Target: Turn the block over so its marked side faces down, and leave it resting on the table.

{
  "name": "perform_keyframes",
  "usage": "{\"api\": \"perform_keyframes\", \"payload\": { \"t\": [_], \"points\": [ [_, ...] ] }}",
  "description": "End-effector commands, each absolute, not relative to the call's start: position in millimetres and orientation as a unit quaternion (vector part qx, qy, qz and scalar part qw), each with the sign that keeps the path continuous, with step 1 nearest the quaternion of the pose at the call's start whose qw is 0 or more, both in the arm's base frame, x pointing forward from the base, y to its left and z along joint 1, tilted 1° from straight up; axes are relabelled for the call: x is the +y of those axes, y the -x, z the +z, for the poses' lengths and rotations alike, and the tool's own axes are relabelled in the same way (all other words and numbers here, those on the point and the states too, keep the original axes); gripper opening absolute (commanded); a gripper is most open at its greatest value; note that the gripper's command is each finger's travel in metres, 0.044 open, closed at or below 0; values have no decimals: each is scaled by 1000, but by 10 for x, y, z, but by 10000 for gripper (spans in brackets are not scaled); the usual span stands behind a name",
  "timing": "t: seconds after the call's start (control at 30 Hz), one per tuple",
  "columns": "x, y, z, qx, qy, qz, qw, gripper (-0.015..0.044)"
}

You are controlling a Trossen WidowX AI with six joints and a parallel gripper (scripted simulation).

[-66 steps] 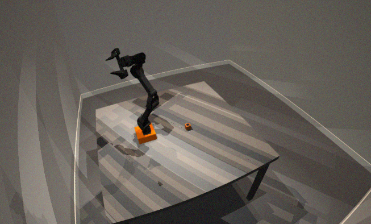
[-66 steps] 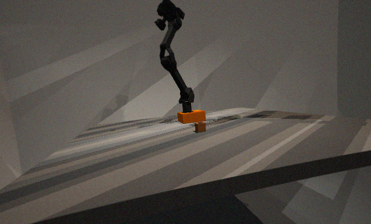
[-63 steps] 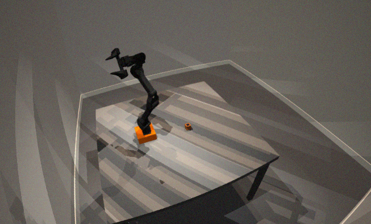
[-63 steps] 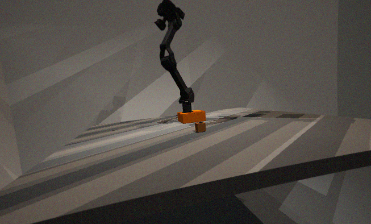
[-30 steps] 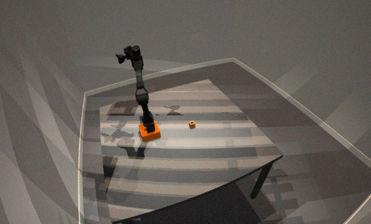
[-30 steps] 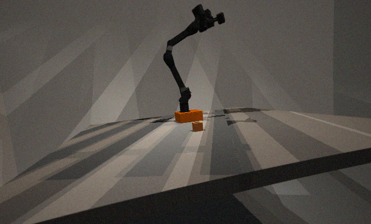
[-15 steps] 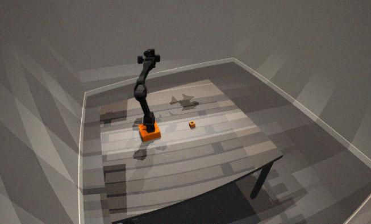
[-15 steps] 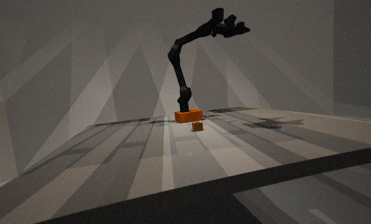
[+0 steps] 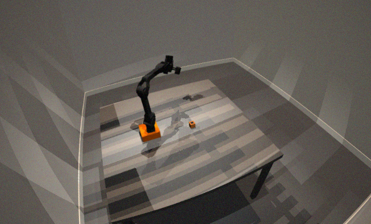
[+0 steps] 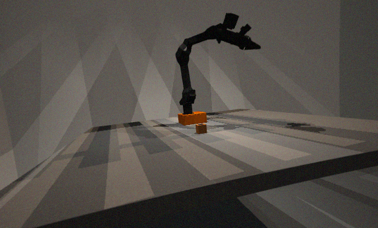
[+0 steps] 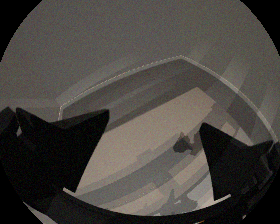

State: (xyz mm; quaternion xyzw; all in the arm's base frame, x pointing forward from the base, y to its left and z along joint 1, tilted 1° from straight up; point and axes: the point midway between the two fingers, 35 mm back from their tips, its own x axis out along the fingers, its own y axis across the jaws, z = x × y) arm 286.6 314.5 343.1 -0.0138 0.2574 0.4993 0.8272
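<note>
Top view: block untouched, arm high above the tabletop, nothing done yet.
Top view again, and the small orange block (image 9: pixel 192 124) sits on the tabletop (image 9: pixel 242 148) with its dark marked face pointing up, near the arm's orange base (image 9: pixel 149 133) and apart from it; the pincer (image 9: pixel 177 70) hangs far above, off toward the back edge. Over to the exterior view: the block (image 10: pixel 201 128) rests flat just in front of the base, while the pincer (image 10: pixel 250 45) points out and slightly down, well clear of it. Wrist view now: both fingers stand spread wide with only striped tabletop between them, and the block is not in sight. By my read, the reach, grasp, flip and release all remain.
</note>
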Motion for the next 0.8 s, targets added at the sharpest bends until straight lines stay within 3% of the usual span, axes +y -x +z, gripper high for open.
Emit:
{"api": "perform_keyframes", "payload": {
  "t": [0.0,0.37,0.77],
  "points": [
    [2862,-3219,3028,314,25,435,844,440],
    [1490,-3829,1831,502,40,215,837,440],
    [-100,-3477,860,693,23,21,720,440]
  ]
}}
